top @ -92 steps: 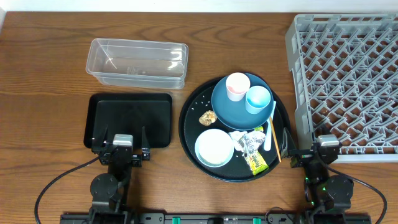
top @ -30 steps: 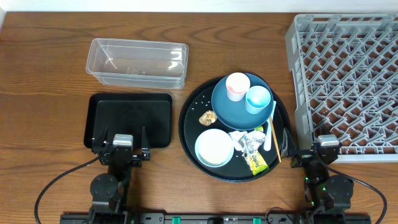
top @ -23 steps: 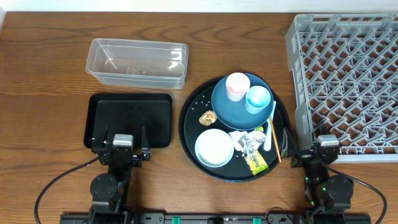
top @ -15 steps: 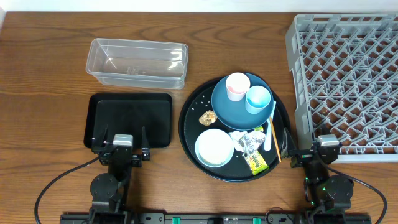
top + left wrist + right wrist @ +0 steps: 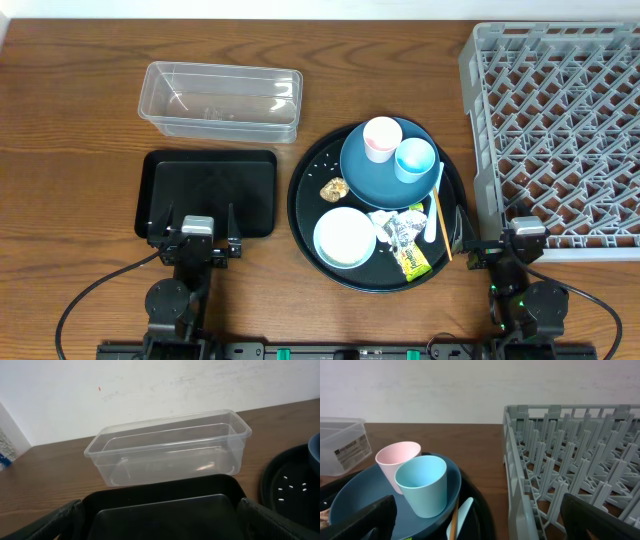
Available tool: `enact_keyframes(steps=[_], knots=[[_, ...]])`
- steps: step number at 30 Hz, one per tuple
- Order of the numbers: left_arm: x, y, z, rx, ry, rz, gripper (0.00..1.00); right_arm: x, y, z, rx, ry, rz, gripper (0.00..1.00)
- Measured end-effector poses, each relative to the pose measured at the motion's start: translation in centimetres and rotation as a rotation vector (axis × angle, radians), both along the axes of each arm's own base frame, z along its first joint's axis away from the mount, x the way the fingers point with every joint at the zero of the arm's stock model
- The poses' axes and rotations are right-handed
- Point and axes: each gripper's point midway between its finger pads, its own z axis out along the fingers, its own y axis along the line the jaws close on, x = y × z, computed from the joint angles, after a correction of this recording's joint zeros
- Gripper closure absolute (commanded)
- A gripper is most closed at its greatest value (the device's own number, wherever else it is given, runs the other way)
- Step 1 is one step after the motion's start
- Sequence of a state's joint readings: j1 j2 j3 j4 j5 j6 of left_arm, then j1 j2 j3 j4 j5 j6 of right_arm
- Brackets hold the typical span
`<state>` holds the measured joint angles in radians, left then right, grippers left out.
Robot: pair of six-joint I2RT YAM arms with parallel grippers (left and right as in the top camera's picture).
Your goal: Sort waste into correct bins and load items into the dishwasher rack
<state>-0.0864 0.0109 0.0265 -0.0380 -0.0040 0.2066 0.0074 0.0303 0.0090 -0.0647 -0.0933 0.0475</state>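
Observation:
On the round black tray, the dark blue plate holds the pinkish-white cup and light blue cup. The light blue bowl, brown lump, rice grains, crumpled wrappers, yellow-green packet, pale blue spoon and chopstick lie there too. The clear tub and black rectangular tray sit left. The grey rack stands right. My left gripper is open at the black tray's near edge. My right gripper is open between round tray and rack.
The left wrist view shows the clear tub behind the black tray. The right wrist view shows both cups, the spoon and the rack wall close on the right. A white wall runs along the table's far edge.

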Motion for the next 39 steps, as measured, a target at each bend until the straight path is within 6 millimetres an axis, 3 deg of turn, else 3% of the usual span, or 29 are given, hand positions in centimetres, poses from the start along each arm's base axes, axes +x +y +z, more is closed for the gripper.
enact_keyframes(steps=[5, 15, 22, 31, 39], knots=[[0.0, -0.2, 0.1, -0.002, -0.003, -0.013, 0.02, 0.0, 0.0, 0.0, 0.000, 0.000, 0.000, 0.01], [-0.5, -4.2, 0.6, -0.036, -0.027, -0.245, 0.02, 0.0, 0.0, 0.0, 0.000, 0.000, 0.000, 0.01], [-1.1, -5.7, 1.2, -0.170, -0.007, -0.323, 0.02, 0.0, 0.0, 0.0, 0.000, 0.000, 0.000, 0.01], [-3.1, -6.4, 7.2, -0.261, 0.016, -0.372, 0.02, 0.0, 0.0, 0.0, 0.000, 0.001, 0.000, 0.01], [-3.5, -6.9, 10.8, -0.302, 0.212, -0.371, 0.02, 0.0, 0.0, 0.0, 0.000, 0.001, -0.001, 0.01]])
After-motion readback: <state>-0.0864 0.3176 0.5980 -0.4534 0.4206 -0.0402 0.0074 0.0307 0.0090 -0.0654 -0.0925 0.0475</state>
